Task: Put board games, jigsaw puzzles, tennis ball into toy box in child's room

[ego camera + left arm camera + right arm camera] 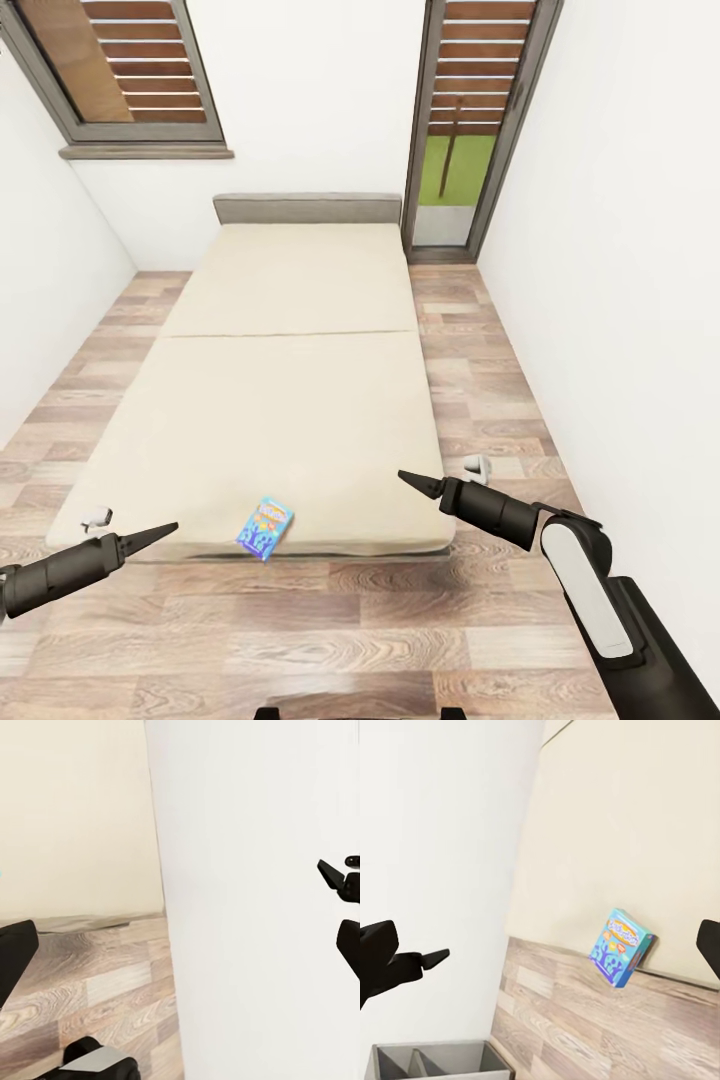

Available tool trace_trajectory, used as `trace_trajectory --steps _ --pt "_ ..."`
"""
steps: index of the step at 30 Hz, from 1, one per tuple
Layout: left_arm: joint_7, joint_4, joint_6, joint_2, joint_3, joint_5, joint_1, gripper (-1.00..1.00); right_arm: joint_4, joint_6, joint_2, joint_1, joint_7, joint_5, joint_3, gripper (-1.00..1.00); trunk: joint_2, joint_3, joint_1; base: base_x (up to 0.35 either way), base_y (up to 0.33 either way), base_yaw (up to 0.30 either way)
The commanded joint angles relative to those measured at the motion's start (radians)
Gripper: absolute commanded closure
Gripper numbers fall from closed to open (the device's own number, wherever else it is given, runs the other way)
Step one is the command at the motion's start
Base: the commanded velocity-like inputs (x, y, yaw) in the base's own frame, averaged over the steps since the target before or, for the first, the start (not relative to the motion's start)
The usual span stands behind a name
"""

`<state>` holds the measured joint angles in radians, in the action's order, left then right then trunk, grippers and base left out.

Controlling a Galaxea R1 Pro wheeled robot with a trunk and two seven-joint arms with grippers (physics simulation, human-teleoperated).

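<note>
Head view: robot faces the bed foot-on; one board game lies flat at the near edge, btwn both arms, prob. within reach for a pick.
Left tool: held low, pointing inward, fingers spread wide, nothing in it.
Right tool: same pose, wide open, empty, near the bed's corner.
Left wrist view: mattress side, wood floor, white wall; the other arm's tip at far side.
Right wrist view: board game overhangs the bed edge, apart from both tools.

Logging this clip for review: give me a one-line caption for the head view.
Both grippers, left and right, hover empty at the foot of the bed, one blue board game on its near edge.
</note>
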<state>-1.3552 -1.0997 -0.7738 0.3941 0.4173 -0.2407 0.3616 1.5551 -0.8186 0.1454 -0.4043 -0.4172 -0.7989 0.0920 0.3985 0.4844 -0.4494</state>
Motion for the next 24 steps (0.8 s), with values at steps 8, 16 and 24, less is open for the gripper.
trace_trajectory --steps 8,16,24 --pt "-0.006 0.0 0.011 0.0 0.003 -0.002 0.0 -1.0 0.0 -0.002 -0.001 -0.001 -0.002 0.001 0.001 -1.0 0.002 -0.012 -0.001 0.0 0.0 0.0" --pt "-0.006 0.0 0.013 0.0 0.004 -0.002 0.0 -1.0 0.0 -0.001 -0.001 -0.001 -0.002 0.001 0.002 -1.0 0.002 -0.025 -0.001 0.0 0.0 0.0" --pt "-0.003 0.0 0.013 0.0 0.002 -0.002 0.0 -1.0 0.0 0.012 0.0 -0.001 -0.002 0.001 0.003 -1.0 0.002 -0.038 -0.001 0.0 0.0 0.0"
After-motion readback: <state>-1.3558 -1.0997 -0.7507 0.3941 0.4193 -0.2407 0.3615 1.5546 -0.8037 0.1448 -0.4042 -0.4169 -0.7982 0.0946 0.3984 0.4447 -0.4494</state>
